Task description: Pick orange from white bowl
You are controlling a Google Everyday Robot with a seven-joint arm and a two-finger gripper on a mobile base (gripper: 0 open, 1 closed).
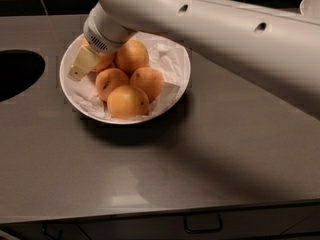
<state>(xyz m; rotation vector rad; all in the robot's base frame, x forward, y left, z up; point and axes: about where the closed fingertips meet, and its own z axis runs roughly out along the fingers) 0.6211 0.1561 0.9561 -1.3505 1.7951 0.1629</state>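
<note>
The white bowl [172,91] sits on the dark counter, lined with crumpled white paper. It holds several oranges. The largest, paler orange [127,102] lies at the bowl's front. Smaller deeper-orange ones lie behind it at the middle left [111,82], middle right [148,82] and back [131,55]. One more [103,62] is partly hidden by my gripper. My gripper [82,64] reaches down into the bowl's left side, right against that hidden orange and well behind the large one. The white arm crosses the view from the upper right.
A dark round opening [15,74] is cut in the counter left of the bowl. A white object [311,5] stands at the far right back edge. A drawer handle [202,229] shows below the counter's front edge.
</note>
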